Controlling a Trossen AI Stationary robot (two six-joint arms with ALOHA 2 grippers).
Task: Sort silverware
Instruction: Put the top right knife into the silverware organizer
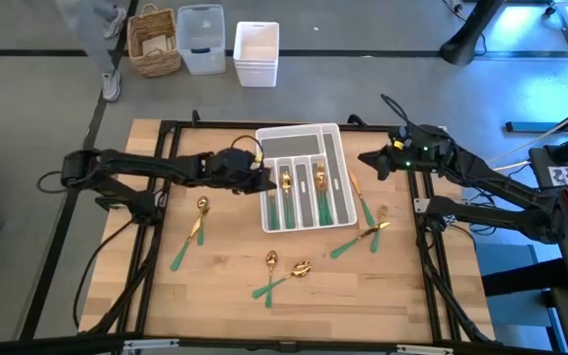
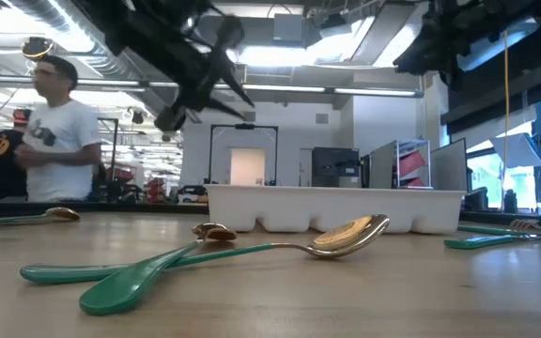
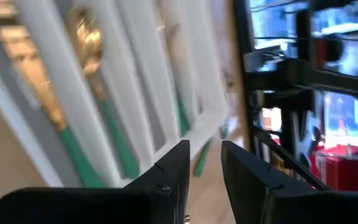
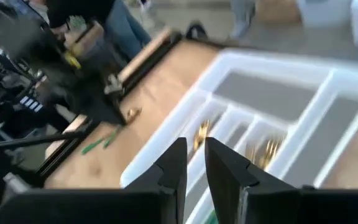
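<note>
Left pincer (image 1: 260, 176) empty, slightly parted, at tray (image 1: 335, 133) left edge above slotted silverware (image 1: 286, 193); arm stretched well above surface (image 1: 225, 296). Right pincer (image 1: 371, 158) empty, slightly parted.

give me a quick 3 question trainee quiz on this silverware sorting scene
1. True or false: both grippers are empty.
2. Which gripper is at the tray's left edge? A) left B) right C) neither
3. Fill in: the loose silverware on the table has gold heads and ___ handles.

Key
1. True. The left gripper and the right gripper each show a bare gap between their fingers in the wrist views.
2. A. The left gripper is at the left edge of the white cutlery tray; the right gripper hovers off its right side.
3. Green, as on the spoon left of the tray and the fork to its right.
</note>
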